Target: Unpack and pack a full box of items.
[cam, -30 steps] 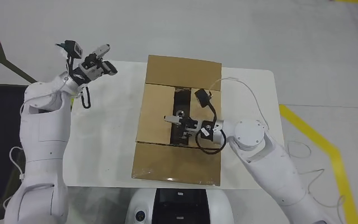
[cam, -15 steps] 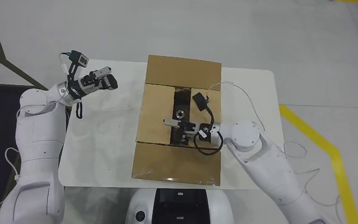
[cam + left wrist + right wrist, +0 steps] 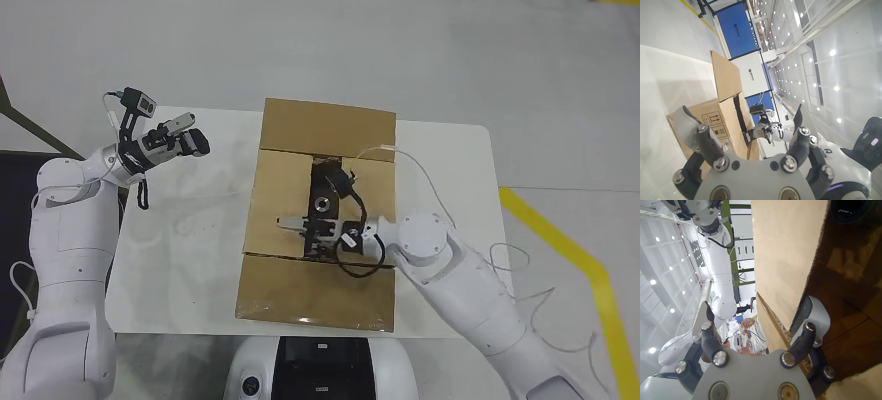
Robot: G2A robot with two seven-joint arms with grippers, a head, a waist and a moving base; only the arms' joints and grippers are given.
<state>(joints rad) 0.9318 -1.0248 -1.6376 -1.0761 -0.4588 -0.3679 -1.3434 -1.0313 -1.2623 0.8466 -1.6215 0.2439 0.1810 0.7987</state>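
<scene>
the cardboard box (image 3: 310, 290) sat in the middle of the white table (image 3: 190, 260). its near and far flaps were opened outward, and the two side flaps lay over the top with a dark gap between them. a dark round item (image 3: 322, 203) lay in that gap, too dim to make out. the right gripper (image 3: 300, 228) was at the gap, jaws spread, straddling the edge of the left side flap (image 3: 780, 256). one finger (image 3: 810, 317) was inside the box against the flap's edge, and the other was outside it. the left gripper (image 3: 188, 134) hung raised over the table's far left corner, well apart from the box, jaws spread wide and holding nothing.
</scene>
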